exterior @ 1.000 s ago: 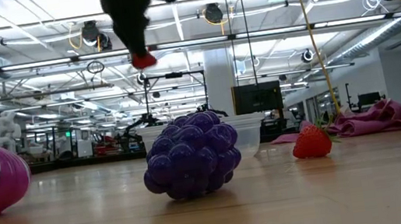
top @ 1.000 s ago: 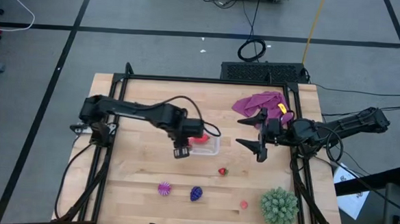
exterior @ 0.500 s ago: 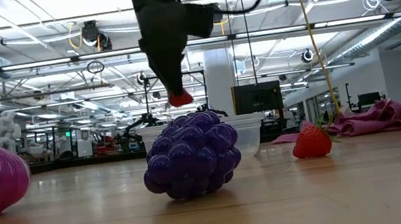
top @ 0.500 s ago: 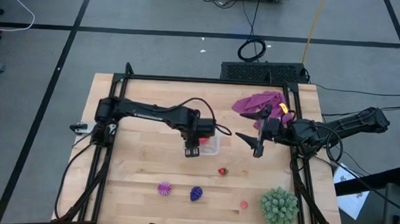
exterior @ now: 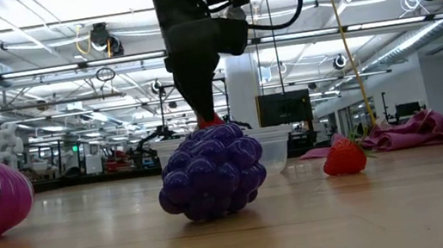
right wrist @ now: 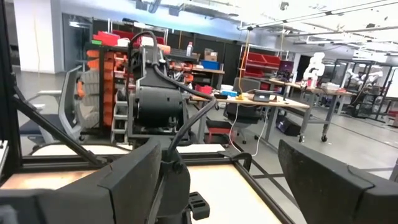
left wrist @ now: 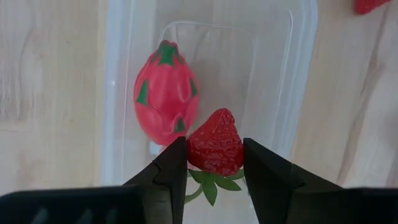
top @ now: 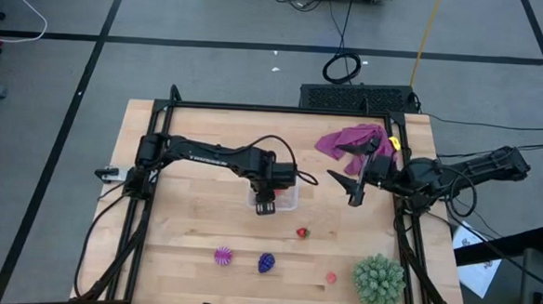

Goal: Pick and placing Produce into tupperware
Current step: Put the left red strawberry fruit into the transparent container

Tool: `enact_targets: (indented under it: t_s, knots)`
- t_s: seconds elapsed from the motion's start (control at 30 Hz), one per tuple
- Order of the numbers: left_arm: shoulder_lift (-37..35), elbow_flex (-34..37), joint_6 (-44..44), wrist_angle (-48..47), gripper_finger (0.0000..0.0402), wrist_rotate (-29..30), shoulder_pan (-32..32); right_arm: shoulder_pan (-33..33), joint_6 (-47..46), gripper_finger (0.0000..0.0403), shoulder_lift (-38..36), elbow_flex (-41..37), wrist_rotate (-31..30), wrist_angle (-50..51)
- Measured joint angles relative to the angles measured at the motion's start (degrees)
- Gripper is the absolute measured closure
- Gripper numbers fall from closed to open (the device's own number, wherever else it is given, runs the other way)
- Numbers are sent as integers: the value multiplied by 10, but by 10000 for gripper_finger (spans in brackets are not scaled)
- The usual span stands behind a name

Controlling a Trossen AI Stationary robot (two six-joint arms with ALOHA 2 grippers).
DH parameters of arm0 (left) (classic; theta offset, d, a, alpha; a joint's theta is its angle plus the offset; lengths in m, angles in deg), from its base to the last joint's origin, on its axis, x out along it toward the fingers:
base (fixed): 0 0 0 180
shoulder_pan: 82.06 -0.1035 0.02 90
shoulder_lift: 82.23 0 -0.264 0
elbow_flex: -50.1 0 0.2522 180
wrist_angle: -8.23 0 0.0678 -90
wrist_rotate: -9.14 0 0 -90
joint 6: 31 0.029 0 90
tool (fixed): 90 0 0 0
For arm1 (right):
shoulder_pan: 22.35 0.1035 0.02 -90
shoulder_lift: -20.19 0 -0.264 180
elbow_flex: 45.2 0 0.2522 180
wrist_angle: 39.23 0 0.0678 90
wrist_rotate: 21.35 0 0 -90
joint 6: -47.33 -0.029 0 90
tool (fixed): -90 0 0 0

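My left gripper (left wrist: 214, 163) is clamped on a red strawberry (left wrist: 215, 142), leaf end toward my wrist, held directly over the tupperware (left wrist: 301, 74). A pink dragon-fruit piece (left wrist: 165, 93) already lies inside the box, just beside the strawberry. From above, that gripper (top: 266, 206) sits at the centre of the table (top: 183, 231), right over the clear box (top: 287, 201).

At about 7 o'clock from the box lies a spiky magenta piece (top: 222, 256), and at 6 o'clock a dark purple berry cluster (top: 266, 262). Another strawberry (top: 302, 233) rests at roughly 5 o'clock, near the box. Further along the same direction is a small pinkish bit (top: 332, 277), with the big green spiky ball (top: 378, 280) just beside it at 3 o'clock.

My right gripper (top: 351, 175) hangs at 2 o'clock from the box, fingers spread wide and empty, next to the purple cloth (top: 351, 139).
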State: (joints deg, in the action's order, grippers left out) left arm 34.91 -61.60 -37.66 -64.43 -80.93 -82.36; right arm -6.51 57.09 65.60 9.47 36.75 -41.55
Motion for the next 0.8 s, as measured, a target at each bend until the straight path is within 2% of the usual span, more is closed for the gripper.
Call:
enact_targets:
  t_s: [0.57, 0.8]
  knots:
    - [13, 9, -6, 34, 272, -5, 15, 0, -7, 86, -6, 0, 2, 1]
    - [40, 9, -4, 45, 272, -5, 15, 0, -12, 86, -6, 0, 4, 3]
